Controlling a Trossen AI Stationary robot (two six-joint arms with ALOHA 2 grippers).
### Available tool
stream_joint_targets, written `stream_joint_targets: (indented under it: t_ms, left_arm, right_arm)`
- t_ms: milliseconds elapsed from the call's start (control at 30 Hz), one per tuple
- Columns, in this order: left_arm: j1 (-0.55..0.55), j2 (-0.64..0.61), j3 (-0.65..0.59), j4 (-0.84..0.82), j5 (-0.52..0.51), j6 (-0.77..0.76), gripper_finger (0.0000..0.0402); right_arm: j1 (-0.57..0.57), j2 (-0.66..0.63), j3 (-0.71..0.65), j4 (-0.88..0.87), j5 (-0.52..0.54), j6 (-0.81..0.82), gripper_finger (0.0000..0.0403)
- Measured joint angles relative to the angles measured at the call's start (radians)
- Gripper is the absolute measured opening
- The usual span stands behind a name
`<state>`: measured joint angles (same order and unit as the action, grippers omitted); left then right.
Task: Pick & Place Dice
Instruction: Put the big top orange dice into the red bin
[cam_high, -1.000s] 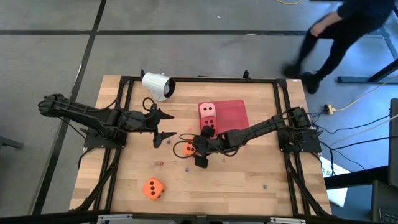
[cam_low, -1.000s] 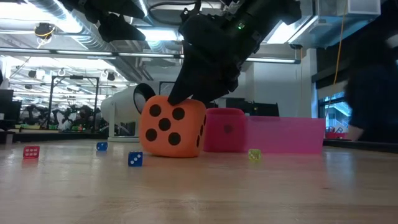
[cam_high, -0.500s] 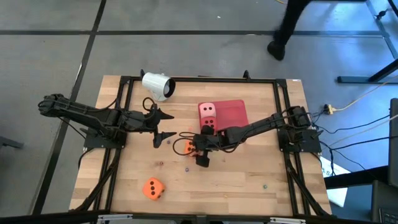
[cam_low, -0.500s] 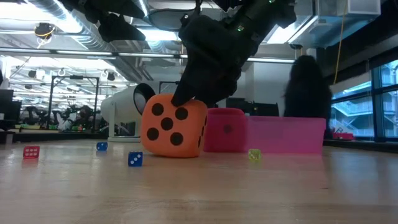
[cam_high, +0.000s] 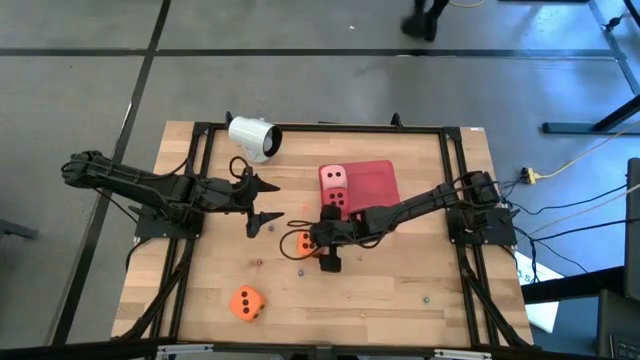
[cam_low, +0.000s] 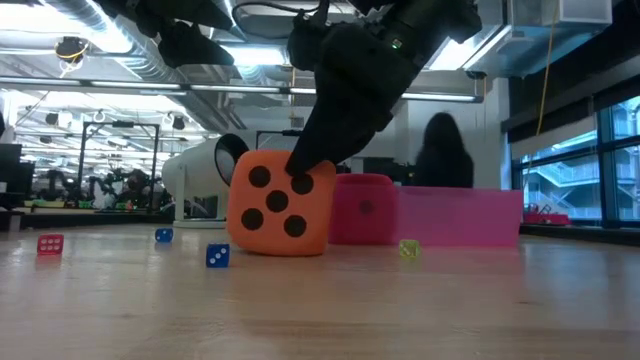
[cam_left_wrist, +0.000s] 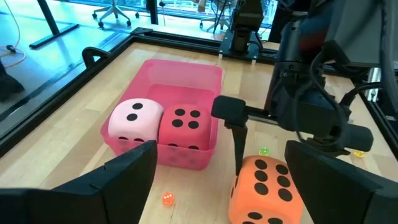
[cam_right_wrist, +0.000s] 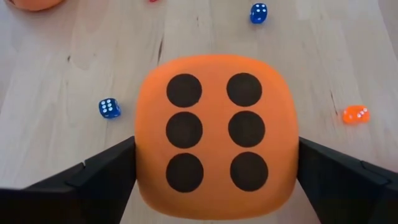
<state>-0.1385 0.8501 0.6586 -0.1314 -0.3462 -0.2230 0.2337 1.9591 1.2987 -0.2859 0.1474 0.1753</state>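
Right gripper down over an orange die just in front of the pink tray, fingers spread wide on either side of it, not visibly squeezing. Six-pip face up. Cube, so no long axis. Pale pink die and red die side by side inside the tray. Second orange die well apart, toward the near edge. Left gripper open, beside the tray. Light wooden table scattered with tiny dice; person in the room behind. No legible writing.

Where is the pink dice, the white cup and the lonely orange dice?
pink dice (cam_left_wrist: 134, 118), left wrist view, on its top face
white cup (cam_high: 250, 136), high view, on its side wall
lonely orange dice (cam_high: 246, 302), high view, on its top face
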Motion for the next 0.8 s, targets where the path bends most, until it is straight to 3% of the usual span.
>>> stream_joint_targets:
  t_ms: [200,533,800]
  left_arm:
    - [0.000,0.000,0.000,0.000,0.000,0.000,0.0347]
    - [0.000,0.000,0.000,0.001,0.000,0.000,0.0347]
    - [0.000,0.000,0.000,0.000,0.000,0.000,0.0347]
  right_arm:
    - [0.000,0.000,-0.001,0.002,-0.013,0.000,0.0367]
    - [-0.001,-0.019,-0.001,-0.001,-0.010,0.033,0.0365]
    - [-0.005,-0.142,0.108,-0.207,-0.009,0.014,0.0364]
